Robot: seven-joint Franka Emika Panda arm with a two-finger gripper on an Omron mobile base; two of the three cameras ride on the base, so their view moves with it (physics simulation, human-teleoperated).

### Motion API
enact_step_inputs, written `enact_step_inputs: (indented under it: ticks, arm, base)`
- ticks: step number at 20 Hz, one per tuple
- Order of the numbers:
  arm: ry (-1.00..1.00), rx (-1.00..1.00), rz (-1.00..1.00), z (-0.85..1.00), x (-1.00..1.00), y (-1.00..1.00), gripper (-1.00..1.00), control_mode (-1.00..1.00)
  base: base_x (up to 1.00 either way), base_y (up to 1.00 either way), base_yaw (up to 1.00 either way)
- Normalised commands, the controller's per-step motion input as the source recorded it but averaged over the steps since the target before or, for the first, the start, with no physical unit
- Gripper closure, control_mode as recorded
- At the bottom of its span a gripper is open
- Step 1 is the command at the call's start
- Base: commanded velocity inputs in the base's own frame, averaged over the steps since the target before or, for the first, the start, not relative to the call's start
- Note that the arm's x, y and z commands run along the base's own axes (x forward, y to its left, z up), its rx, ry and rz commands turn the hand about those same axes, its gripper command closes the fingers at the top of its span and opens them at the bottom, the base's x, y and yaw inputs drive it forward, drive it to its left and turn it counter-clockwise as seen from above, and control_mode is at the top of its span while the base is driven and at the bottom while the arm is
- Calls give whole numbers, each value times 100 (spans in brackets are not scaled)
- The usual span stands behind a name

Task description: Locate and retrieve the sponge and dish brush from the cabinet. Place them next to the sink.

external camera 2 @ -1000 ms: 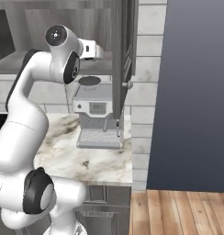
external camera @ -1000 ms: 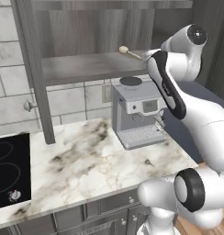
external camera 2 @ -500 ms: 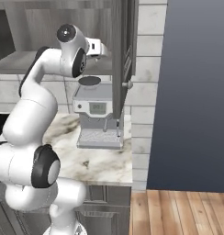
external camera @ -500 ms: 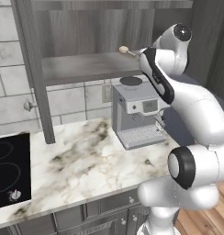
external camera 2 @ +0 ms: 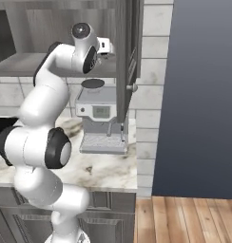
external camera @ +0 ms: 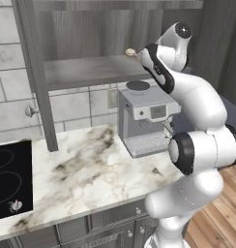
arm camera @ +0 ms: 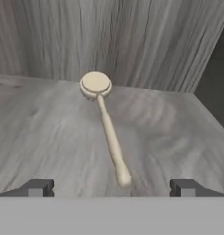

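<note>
The dish brush (arm camera: 106, 123) lies flat on the grey shelf of the cabinet (arm camera: 49, 137), its round whitish head toward the back wall and its cream handle pointing at me. My gripper (arm camera: 111, 188) is open, with one fingertip on each side of the handle's near end and a little short of it, touching nothing. From the left base view the brush head (external camera: 131, 52) peeks out beside my wrist on the cabinet shelf (external camera: 91, 70). The sponge and the sink are out of view.
A grey coffee machine (external camera: 144, 118) stands on the marble counter (external camera: 91, 169) under the shelf. Open cabinet doors hang on the left (external camera: 35, 72) and on the right (external camera 2: 127, 52). A black cooktop (external camera: 8, 179) sits at the counter's left end.
The arm has unfolded and swung in toward the shelf, bringing the hand close to the brush. The jaws have stayed open and the brush has not moved.
</note>
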Motion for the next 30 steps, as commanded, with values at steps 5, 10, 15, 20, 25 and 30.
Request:
enact_step_inputs:
  ticks: [5,10,15,20,25,30]
  arm:
    - [6,0,3,-11,57,0,-100,-100]
    - [8,-2,0,-17,51,0,-100,-100]
    - [4,-2,0,-15,53,0,-100,-100]
    - [3,-1,0,-12,41,3,-100,-100]
    - [2,0,0,-15,25,5,-100,-100]
    - [2,1,0,-25,18,10,-100,-100]
  base:
    - [0,0,0]
    - [0,0,0]
    - [0,0,0]
    - [0,0,0]
    - [0,0,0]
    - [0,0,0]
